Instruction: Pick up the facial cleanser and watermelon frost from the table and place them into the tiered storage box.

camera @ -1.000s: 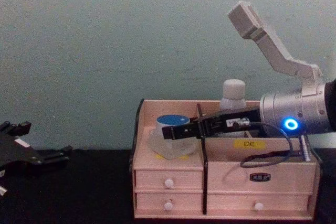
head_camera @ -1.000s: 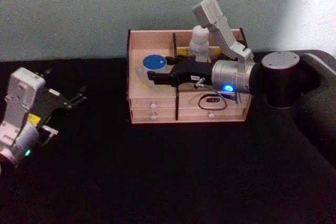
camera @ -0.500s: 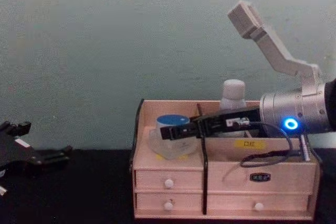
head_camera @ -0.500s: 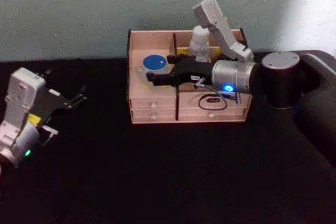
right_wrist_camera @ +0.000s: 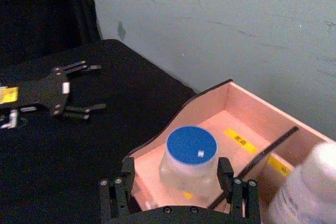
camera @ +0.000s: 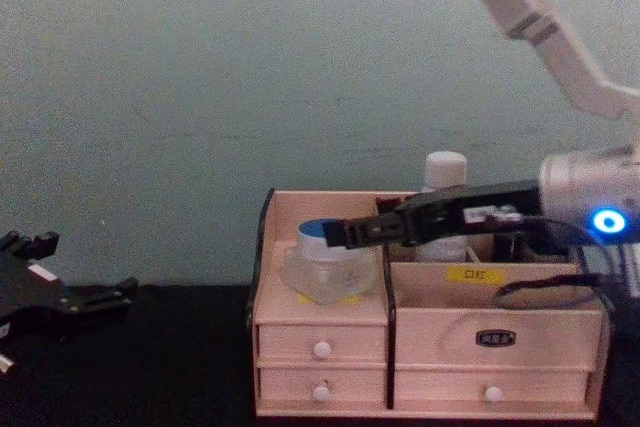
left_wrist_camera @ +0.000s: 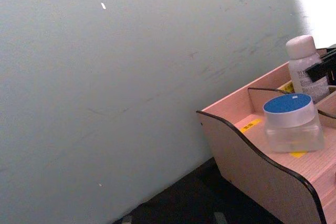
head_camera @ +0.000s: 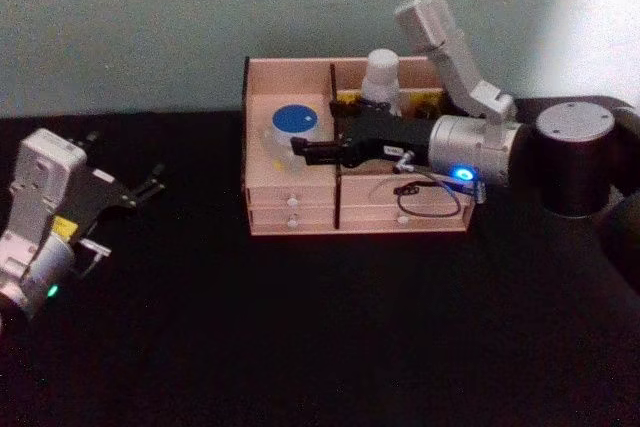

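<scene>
The watermelon frost [head_camera: 294, 121], a squat clear jar with a blue lid, stands in the left compartment of the tiered storage box [head_camera: 300, 215]. The facial cleanser [head_camera: 381, 71], a tall white bottle, stands upright in the back middle compartment. My right gripper [head_camera: 300, 152] is open, its fingers [right_wrist_camera: 126, 173] on either side of the watermelon frost [right_wrist_camera: 191, 147] without touching it. From the chest view its fingertips [camera: 350, 234] end at the watermelon frost's [camera: 318, 269] right side. My left gripper [head_camera: 150, 182] rests open at the table's far left.
The box [camera: 430, 332] has two rows of white-knobbed drawers and yellow labels, and backs onto a pale wall. A black cable [head_camera: 420, 197] hangs from my right wrist over the box's front. Black tabletop stretches in front of and left of the box.
My right arm has drawn back to the right and its wrist has risen. The jar stays put in the left compartment. The left arm has not moved.
</scene>
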